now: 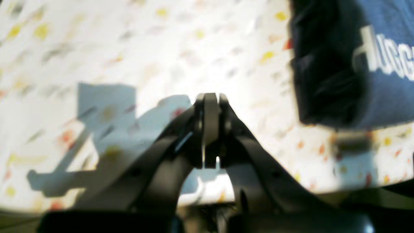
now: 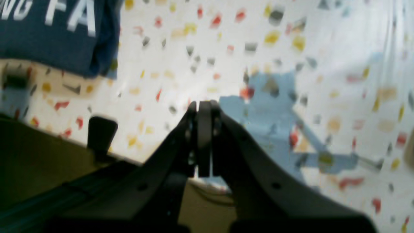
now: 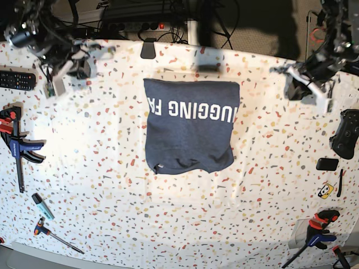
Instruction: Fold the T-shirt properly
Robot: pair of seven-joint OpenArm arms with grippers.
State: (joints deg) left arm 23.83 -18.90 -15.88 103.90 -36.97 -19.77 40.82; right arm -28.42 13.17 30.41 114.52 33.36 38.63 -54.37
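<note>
At the middle of the speckled surface (image 3: 112, 168) lies your T-shirt (image 3: 189, 126), already a compact rectangle with its white lettering (image 3: 190, 110) up. Both arms are well apart from it: your left gripper (image 1: 210, 106) and right gripper (image 2: 203, 110) are each closed on nothing. Expect soft, limp, light cotton that sags and shifts; if another fold seems needed, pinch all layers at the corners of the uneven near edge.

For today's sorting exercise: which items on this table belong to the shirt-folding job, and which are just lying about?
Job: T-shirt; left claw; right claw.

Lying about: remote, clamps, game controller, marker.
</note>
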